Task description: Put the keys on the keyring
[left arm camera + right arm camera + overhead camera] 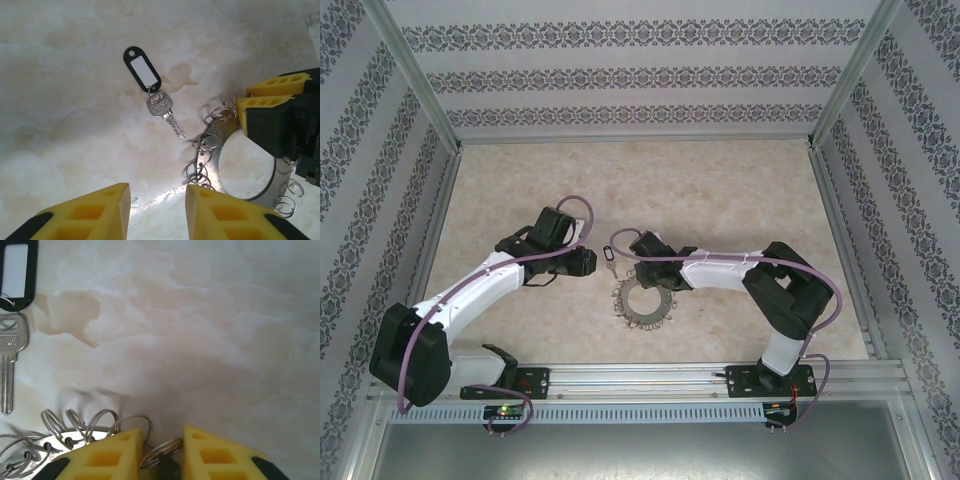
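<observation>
Keyring (629, 306) — flat grey metal, fringed with wire loops (102, 422) — may slip, we fear: right gripper (161, 440) is closing on just one loop; left gripper (157, 195) half-open, empty, near the black-tagged silver key (161, 106).

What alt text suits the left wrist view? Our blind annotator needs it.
A tagged silver key lies on the marble-look table beyond the open, empty left gripper. At right, the right gripper sits at the loop-fringed keyring's edge.

We find the desk (720, 190) open toward its far edge; mid-desk, keys (610, 257) lie between left end effector (157, 192) and right end effector (162, 437), keyring (645, 303) blocking toward the near edge.
</observation>
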Available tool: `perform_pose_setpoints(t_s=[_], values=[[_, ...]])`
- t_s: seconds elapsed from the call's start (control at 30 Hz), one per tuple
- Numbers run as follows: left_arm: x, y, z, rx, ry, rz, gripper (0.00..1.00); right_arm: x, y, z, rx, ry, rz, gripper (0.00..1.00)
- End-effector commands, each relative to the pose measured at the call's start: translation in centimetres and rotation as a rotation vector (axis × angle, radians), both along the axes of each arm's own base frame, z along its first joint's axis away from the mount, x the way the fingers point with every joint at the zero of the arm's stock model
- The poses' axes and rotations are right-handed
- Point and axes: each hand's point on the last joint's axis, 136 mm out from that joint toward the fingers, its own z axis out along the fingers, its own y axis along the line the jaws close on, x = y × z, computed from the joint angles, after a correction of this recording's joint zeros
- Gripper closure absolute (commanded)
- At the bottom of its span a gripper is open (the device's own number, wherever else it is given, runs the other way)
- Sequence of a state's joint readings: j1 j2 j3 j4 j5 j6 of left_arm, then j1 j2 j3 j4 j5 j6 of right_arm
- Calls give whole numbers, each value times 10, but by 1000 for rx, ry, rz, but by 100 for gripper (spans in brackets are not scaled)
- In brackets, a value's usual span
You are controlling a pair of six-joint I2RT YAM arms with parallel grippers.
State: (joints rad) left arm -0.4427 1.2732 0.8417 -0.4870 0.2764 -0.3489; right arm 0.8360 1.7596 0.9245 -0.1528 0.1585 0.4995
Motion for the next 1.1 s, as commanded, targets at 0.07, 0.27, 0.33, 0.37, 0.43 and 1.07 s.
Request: perform_pose_setpoints(t_s=[0.07,0.27,0.33,0.37,0.43,1.07], values=[[-1,8,2,11,0,20,66,0,-1,4,-21,-12,2,83],[0,7,5,8,-4,18,66,-2,-6,7,-29,-26,2,89],[1,7,6,10,-6,16,66,-2,-7,9,-27,-30,1,92],[1,7,7,10,-7,15,66,-3,-7,11,-22,-35,4,93],[0,7,7,10,-8,7,66,-3,-7,15,-7,-51,11,97],[-61,-44,173,-406,-581,-481,44,-94,61,208,488,-425,798,100]])
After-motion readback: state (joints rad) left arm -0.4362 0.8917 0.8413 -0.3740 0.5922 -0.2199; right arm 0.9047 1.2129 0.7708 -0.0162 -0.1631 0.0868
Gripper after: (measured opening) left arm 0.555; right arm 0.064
